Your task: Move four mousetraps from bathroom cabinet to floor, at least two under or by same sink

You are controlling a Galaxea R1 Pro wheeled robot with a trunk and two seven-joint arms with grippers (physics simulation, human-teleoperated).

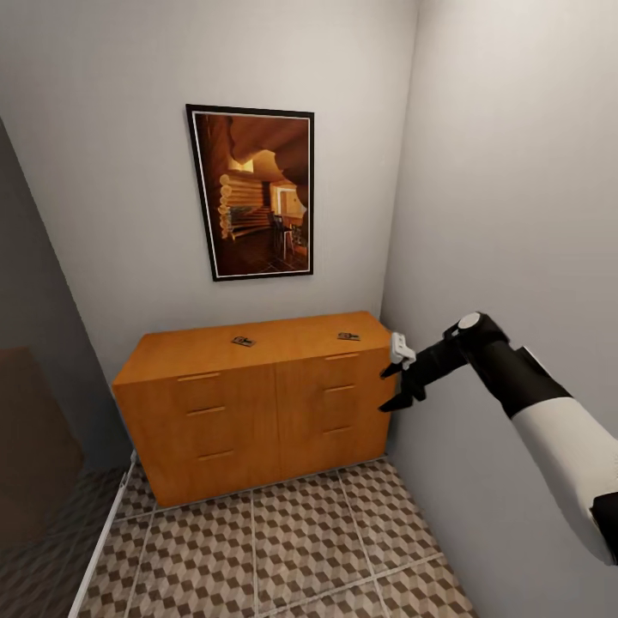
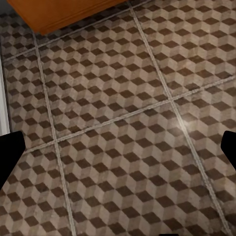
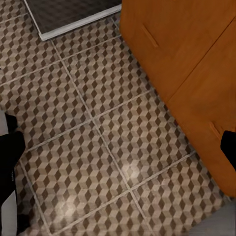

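Atop the cabinet point(image 1: 257, 386) lie two mousetraps point(image 1: 244, 342) well apart, while the right gripper point(image 1: 396, 388), fingers spread and empty, hovers beside its corner above the tiled floor point(image 1: 283, 549).

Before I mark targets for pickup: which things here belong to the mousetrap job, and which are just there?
Job: two mousetraps on the cabinet; bathroom floor; right gripper, open.
Just there: framed picture; walls.
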